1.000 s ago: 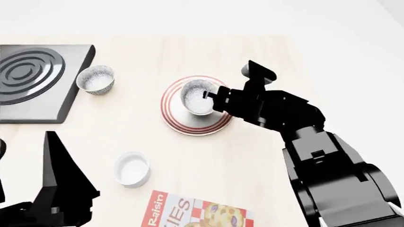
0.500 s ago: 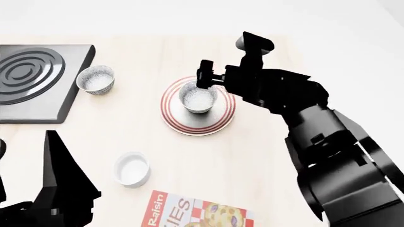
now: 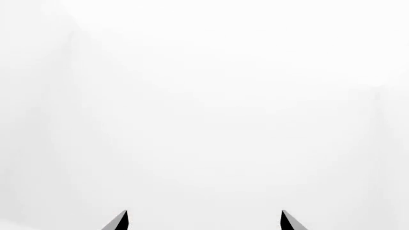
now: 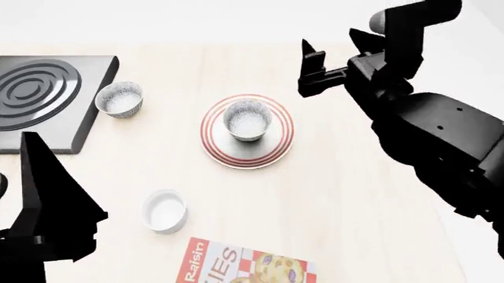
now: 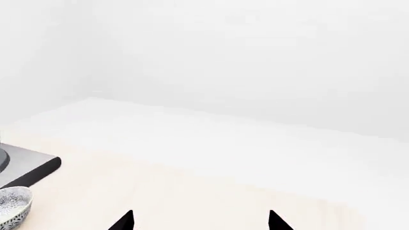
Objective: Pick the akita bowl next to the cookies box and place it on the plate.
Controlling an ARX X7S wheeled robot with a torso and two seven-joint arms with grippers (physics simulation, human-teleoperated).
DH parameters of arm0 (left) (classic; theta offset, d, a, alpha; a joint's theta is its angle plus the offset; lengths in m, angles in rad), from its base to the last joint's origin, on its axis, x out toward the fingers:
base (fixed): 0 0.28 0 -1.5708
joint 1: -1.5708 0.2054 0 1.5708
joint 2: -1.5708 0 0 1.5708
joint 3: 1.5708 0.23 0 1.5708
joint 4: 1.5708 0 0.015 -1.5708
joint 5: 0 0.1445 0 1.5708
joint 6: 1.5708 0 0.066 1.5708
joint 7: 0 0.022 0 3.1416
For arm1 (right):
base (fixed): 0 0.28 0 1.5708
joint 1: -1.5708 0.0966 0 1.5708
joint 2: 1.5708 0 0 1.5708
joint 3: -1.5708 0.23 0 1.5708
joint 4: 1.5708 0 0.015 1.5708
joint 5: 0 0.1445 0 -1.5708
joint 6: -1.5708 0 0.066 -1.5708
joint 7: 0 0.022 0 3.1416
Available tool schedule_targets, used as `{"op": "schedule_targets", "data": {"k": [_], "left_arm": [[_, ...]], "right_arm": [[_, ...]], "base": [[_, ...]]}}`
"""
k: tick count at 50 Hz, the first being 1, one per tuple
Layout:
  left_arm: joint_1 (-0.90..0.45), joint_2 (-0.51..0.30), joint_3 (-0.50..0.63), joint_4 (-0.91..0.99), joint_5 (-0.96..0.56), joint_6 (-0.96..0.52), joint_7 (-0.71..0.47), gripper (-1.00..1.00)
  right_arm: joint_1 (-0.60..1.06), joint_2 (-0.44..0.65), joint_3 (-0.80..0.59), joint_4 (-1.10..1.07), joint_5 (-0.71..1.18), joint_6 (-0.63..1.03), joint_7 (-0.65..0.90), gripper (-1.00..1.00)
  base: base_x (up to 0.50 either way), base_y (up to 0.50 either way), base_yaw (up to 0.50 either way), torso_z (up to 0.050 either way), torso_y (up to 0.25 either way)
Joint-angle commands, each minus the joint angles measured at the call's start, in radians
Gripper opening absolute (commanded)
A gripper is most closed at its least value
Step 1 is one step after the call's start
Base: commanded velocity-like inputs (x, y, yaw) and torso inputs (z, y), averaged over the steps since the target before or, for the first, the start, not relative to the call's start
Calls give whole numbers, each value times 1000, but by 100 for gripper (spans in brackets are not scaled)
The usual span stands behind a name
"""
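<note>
The akita bowl (image 4: 247, 119), speckled grey and white, stands upright in the middle of the red-ringed plate (image 4: 277, 144). My right gripper (image 4: 332, 44) hangs open and empty above the table, up and to the right of the plate, clear of the bowl. In the right wrist view its two fingertips (image 5: 126, 219) stand wide apart over bare table. The cookies box (image 4: 248, 265) lies at the near edge of the head view, partly cut off. My left gripper (image 4: 12, 174) stays low at the near left; its wrist view shows its tips (image 3: 119, 221) apart against blank white.
A look-alike speckled bowl (image 4: 120, 98) (image 5: 13, 206) sits beside the dark stove plate (image 4: 47, 97) (image 5: 28, 168) at the far left. A small plain white cup (image 4: 165, 210) stands between the plate and the cookies box.
My right gripper has let go of the bowl, which stays on the plate, and has risen up and away to the right. The left arm shifted slightly left.
</note>
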Motion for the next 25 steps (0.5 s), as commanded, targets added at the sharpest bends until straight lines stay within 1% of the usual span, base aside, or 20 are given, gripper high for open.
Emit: {"op": "schedule_targets", "data": {"k": [1,5,6,8,9,10,13,18,19,21,22,25], "left_arm": [[-75,-4,-128,66,-40,-3,-38,100],[-88,-17,-168,86,-72,7,-55,100],[-91,-21,-183,90,-88,20,-56,100],[-94,-22,-195,91,-100,33,-57,100],[-96,-21,-204,91,-109,41,-61,100],[-100,-24,-219,91,-130,55,-62,100],[-106,-32,-242,93,-161,70,-69,100],[-97,-36,-272,112,-187,111,-63,100],[-93,-33,-287,123,-193,133,-62,100],[-87,-36,-304,138,-201,145,-64,100],[-83,-42,-315,144,-213,149,-68,100],[-84,-50,-326,153,-226,151,-75,100]], "right_arm": [[-287,562,114,-847,-171,-298,428,100],[-373,745,121,-968,-273,-437,547,100],[-396,816,113,-1007,-336,-479,624,100],[-423,865,92,-1031,-367,-532,644,100],[-428,877,87,-1046,-389,-523,673,100],[-435,878,80,-1078,-439,-465,716,100],[-473,879,44,-1083,-601,-428,767,100],[-513,879,5,-1083,-771,-458,856,100],[-529,879,-10,-1083,-860,-459,896,100],[-545,879,-26,-1083,-949,-451,938,100],[-558,879,-39,-1083,-1029,-441,984,100],[-580,879,-60,-1083,-1103,-445,1020,100]], "base": [[0,0,0,0,0],[0,0,0,0,0],[0,0,0,0,0],[0,0,0,0,0],[0,0,0,0,0],[0,0,0,0,0],[0,0,0,0,0],[0,0,0,0,0],[0,0,0,0,0],[0,0,0,0,0],[0,0,0,0,0],[0,0,0,0,0]]}}
